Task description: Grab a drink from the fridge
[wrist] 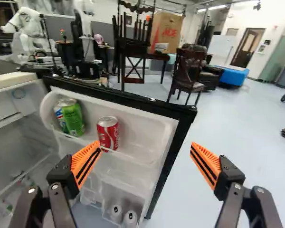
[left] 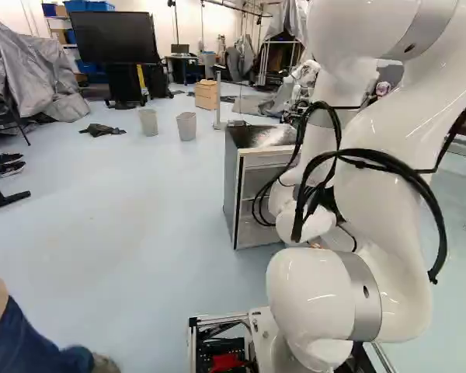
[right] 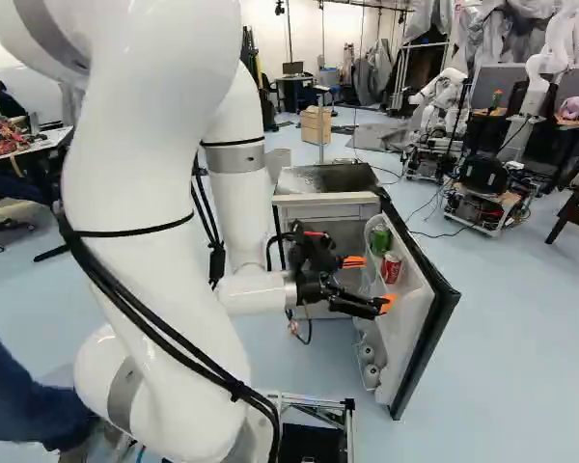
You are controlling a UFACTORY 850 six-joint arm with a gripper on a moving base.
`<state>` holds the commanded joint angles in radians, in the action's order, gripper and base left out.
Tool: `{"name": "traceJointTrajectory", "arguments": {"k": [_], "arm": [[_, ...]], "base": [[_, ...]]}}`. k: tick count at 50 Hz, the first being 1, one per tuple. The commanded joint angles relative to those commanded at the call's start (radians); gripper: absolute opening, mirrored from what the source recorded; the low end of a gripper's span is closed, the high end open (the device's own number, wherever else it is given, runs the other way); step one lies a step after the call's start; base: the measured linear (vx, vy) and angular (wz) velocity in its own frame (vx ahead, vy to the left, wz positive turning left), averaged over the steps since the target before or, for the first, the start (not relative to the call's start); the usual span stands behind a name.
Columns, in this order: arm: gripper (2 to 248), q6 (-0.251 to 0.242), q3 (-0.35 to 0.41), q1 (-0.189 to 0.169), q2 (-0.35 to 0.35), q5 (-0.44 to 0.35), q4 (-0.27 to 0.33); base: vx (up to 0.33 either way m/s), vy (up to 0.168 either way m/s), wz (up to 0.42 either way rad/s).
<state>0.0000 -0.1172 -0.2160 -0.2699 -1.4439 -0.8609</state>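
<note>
Gripper (wrist: 146, 143) spread w/ nothing b/w pads, red can (wrist: 108, 133) ahead of one fingertip, so I'd shift toward fridge (right: 318, 179), ctr it, then ease in, clearing door edge (wrist: 171, 156).

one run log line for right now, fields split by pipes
fridge door open | red can and green can on door shelf | gripper open, holding nothing | drink not yet grabbed

Fridge-door shelf (wrist: 149, 137) | green can (wrist: 76, 121) | red can (wrist: 108, 132) | lower shelf (wrist: 126, 194) | two white objects (wrist: 130, 218)
</note>
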Motion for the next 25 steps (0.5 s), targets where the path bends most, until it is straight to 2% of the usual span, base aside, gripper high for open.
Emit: {"name": "traceJointTrajectory", "arguments": {"k": [25], "arm": [[247, 0.000, 0.115, 0.055, 0.085, 0.000, 0.264]], "base": [[0.000, 0.000, 0.000]]}}
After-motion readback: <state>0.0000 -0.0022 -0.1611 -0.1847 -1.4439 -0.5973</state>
